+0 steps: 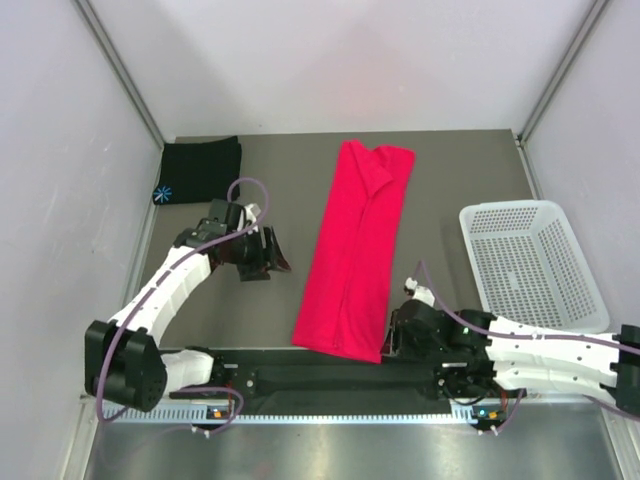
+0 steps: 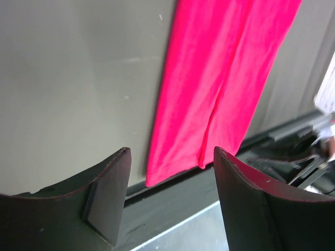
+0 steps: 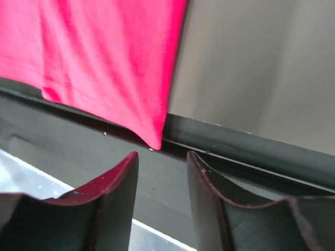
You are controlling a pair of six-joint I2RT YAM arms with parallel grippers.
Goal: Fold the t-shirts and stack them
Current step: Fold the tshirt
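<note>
Red-pink shirt [image 1: 355, 260] lies as a long strip down the middle of the counter [image 1: 260, 200], its near end over the black rail [image 1: 300, 378]. The black shirt [image 1: 198, 168] sits folded at the far left corner. Right jaws stand partly apart and empty, just short of the strip's near right corner. Left jaws gape wide and empty, left of it. Best to pinch both near corners at the hem and carry them far together. Open counter lies left; the white basket [image 1: 530, 262] crowds the right.
</note>
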